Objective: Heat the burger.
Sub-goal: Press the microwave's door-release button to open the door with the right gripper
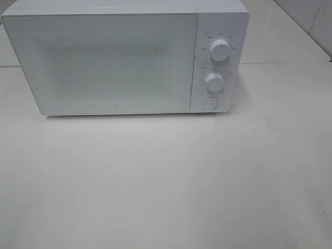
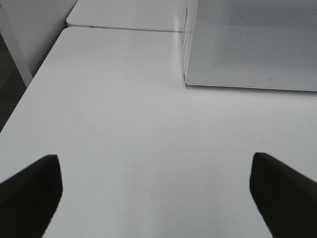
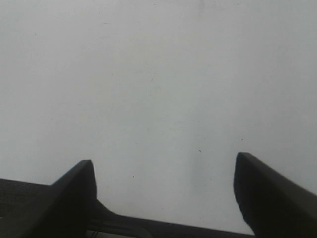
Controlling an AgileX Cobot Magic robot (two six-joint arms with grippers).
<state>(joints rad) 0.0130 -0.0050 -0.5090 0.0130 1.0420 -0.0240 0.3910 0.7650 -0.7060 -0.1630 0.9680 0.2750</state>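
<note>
A: Found the burger anywhere?

B: Nope. Checked all 3 views, saw none on the bench (image 1: 166, 181). Couldn't tell whether it was hidden behind the frosted door (image 1: 104, 62) of the microwave (image 1: 124, 57).

A: Placed the microwave where?

B: Along the far edge of the bench, w/ door shut flush & ctrl panel on the side toward the right edge.

A: Checked the jaws?

B: Yep. Saw the left gripper (image 2: 153, 166) w/ jaws wide apart, holding nothing, well above the bench near its left edge, facing the microwave's front corner. Same for the right gripper (image 3: 164, 163): jaws spread, nothing between, over bare bench. Saw neither in the high view.

A: Judged the step how?

B: Prob. opening the door first. Spotted no handle, so likely needed a press on the round btn (image 1: 209, 102) at the panel's bottom. Best done w/ the right gripper: jaws brought together first for one firm tip, then pushed square & straight, w/o bumping the lower knob (image 1: 213, 81) just above. Couldn't tell the hinge side, so worth parking the left gripper well clear of the door front.
</note>
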